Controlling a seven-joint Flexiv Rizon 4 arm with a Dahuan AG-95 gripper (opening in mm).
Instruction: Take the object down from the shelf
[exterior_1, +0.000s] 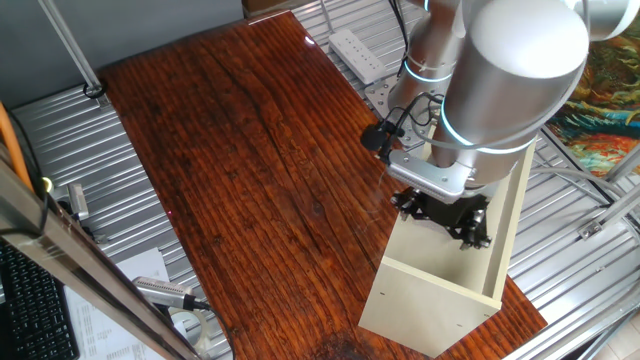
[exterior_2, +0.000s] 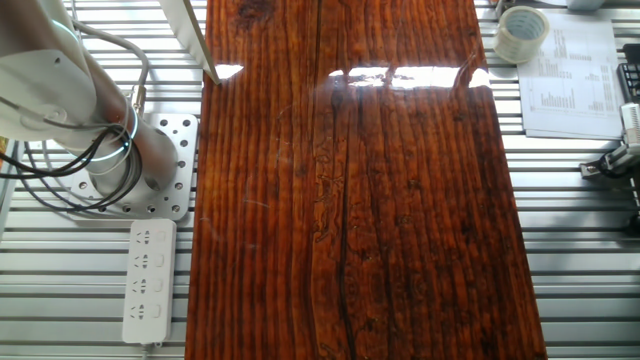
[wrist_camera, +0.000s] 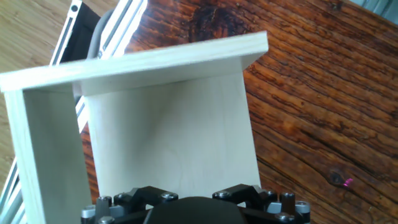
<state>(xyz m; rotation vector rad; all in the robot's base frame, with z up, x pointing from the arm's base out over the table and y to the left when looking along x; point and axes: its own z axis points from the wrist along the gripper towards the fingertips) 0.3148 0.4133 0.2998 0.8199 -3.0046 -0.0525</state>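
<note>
The cream shelf (exterior_1: 432, 292) stands on the right side of the wooden table, an open box of flat panels. In the hand view its inner back panel (wrist_camera: 168, 130) and top edge fill much of the frame. My gripper (exterior_1: 447, 222) hangs over the shelf's open part, black, under the big silver arm. In the hand view only the gripper's black body (wrist_camera: 193, 210) shows at the bottom edge, and the fingertips are out of sight. The purple box is not visible in any view. The other fixed view shows neither the shelf nor the gripper.
The dark wooden table (exterior_1: 250, 170) stretches left of the shelf. A tiny pink speck (wrist_camera: 347, 182) lies on the wood. A white power strip (exterior_2: 148, 280) and the arm's base (exterior_2: 110, 170) sit left of the table, and a tape roll (exterior_2: 521, 33) and papers sit at the far right.
</note>
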